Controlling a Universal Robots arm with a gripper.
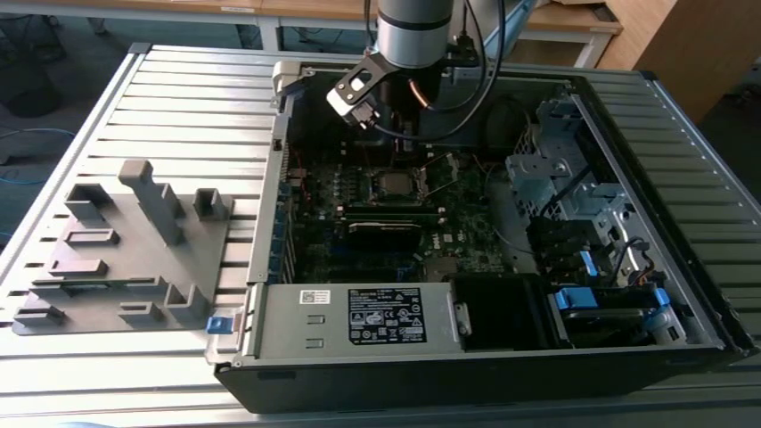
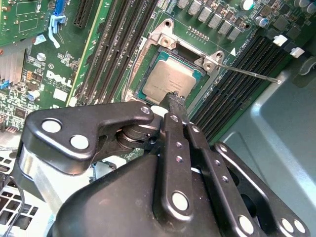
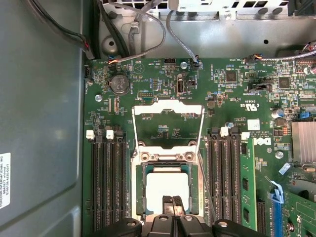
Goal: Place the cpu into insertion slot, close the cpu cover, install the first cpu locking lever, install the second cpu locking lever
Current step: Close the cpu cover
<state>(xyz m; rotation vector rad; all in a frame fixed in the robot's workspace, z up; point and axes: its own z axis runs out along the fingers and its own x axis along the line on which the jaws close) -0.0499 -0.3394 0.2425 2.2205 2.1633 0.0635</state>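
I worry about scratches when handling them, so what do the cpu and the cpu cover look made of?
The cpu: top looks like matte silver-grey metal, softly reflecting light; its green rim suggests circuit board. The cpu cover, open: thin bright metal, likely steel, with shiny stamped edges.

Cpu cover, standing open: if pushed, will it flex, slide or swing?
The cpu cover looks like thin sheet metal, so probably light and slightly springy. It seems hinged beside the cpu, so a push would likely swing it, not slide it.
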